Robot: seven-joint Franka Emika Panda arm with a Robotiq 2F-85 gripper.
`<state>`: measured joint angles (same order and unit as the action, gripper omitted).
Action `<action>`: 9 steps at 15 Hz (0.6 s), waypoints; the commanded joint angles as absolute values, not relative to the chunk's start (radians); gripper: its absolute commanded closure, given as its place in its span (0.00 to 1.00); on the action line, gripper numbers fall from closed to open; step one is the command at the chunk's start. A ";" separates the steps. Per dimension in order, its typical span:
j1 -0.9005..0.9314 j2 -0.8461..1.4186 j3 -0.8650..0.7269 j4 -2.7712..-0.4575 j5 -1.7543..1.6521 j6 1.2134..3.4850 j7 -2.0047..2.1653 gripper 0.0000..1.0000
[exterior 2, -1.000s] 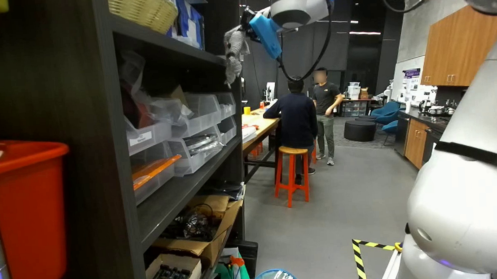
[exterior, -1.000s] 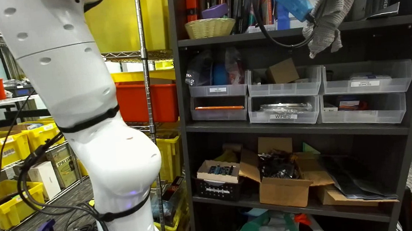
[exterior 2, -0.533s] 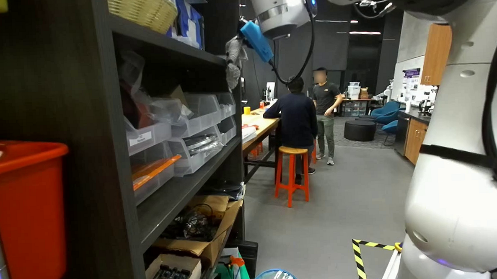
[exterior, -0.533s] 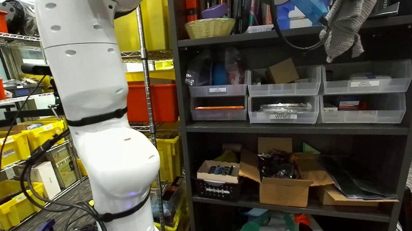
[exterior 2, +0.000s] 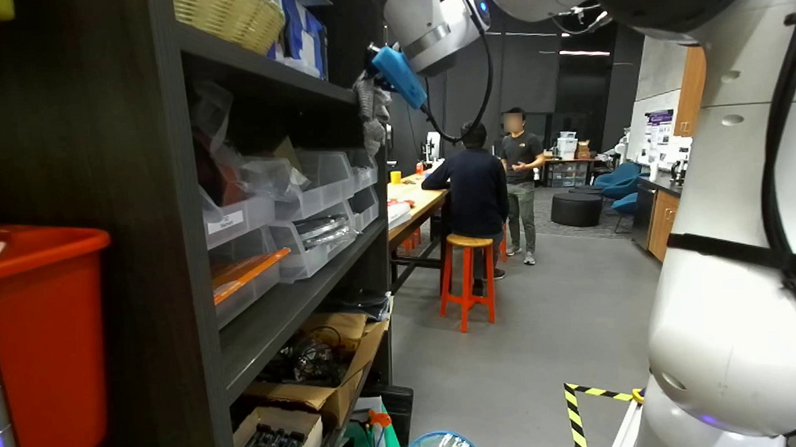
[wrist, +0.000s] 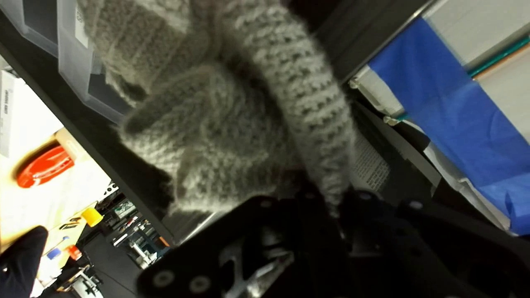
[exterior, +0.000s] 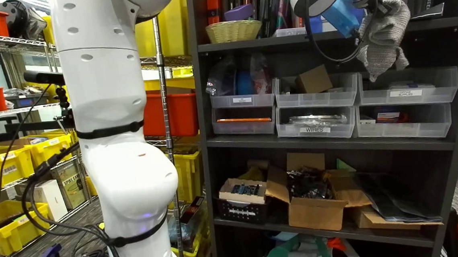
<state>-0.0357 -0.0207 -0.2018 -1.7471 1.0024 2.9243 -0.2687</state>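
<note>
A grey knitted cloth item point(exterior: 384, 41) hangs from my gripper point(exterior: 384, 9), its lower tip dangling in front of the opening above the right-hand clear bins. In the wrist view my gripper point(wrist: 334, 200) is shut on a narrow fold of the knitted item point(wrist: 232, 124), which bunches up ahead of the fingers and hides much of that view. The knitted item point(exterior 2: 371, 110) also appears at the far front end of the shelf unit, below the blue block point(exterior 2: 400, 77) on my wrist. How deep it reaches into the shelf I cannot tell.
A dark shelf unit point(exterior: 330, 138) carries clear bins, among them the office supplies bin point(exterior: 408, 98) and the wires bin point(exterior: 315, 129). Above stand a wicker basket point(exterior: 233, 31) and books; below, an open cardboard box point(exterior: 315, 215). A seated person point(exterior 2: 473, 186) and a standing person point(exterior 2: 520, 158) are beyond.
The arm has lowered the knitted item somewhat. The gripper has stayed shut on it. The standing person has raised a hand.
</note>
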 commanded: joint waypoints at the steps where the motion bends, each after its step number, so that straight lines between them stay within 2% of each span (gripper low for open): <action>1: -0.036 -0.033 -0.201 -1.752 0.963 2.884 -0.232 0.97; 5: -0.039 -0.059 -0.200 -1.779 0.875 2.832 -0.208 0.97; 9: -0.091 -0.101 -0.176 -1.792 0.573 2.638 -0.029 0.97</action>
<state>-0.0566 -0.0445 -0.1990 -1.7530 0.7396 2.7726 -0.1398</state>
